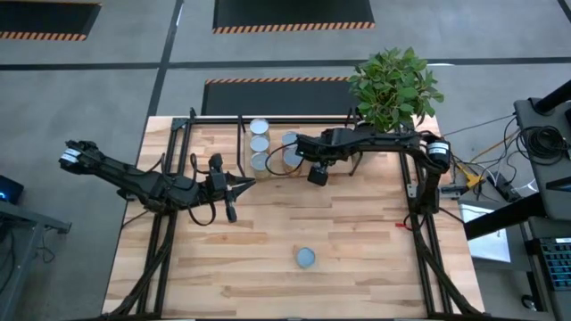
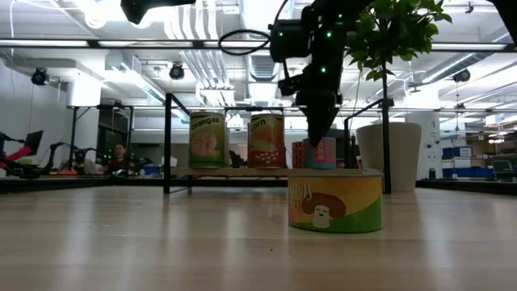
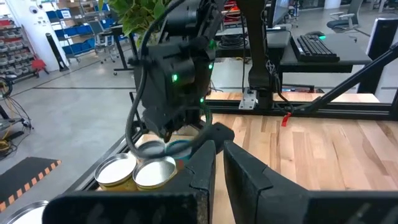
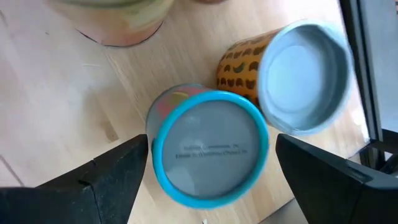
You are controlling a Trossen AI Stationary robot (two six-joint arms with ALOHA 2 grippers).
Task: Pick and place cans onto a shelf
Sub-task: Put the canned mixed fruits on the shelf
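Right gripper (image 4: 208, 165): held over the shelf with its fingers spread wide on either side of a blue-rimmed can (image 4: 208, 146); nothing is gripped, and the can stands upright on the board between them.
Fingers (image 4: 99, 177): seen just beside the can's sides in the right wrist view; whether either one touches it cannot be told.
Neighbouring can (image 4: 298, 78): an orange-sided tin, set just beside the blue-rimmed one, possibly touching.
Risk on lifting away: if a finger drags along the can's side, the can could be tipped or pushed into the orange-sided neighbour.
Risk from sideways travel: a sideways move before clearing the tops could knock the row of cans (image 1: 259, 143) standing on the shelf (image 1: 214, 120).
Shelf frame: thin black bars stand near the arm; a wide retreat could catch one.
Remaining can (image 1: 306, 258): alone on the tabletop, well apart from the shelf, judged to be next for picking.
Left gripper (image 1: 239, 185): closed and empty, parked near the shelf's front; a crossing of the arms' paths is conceivable.
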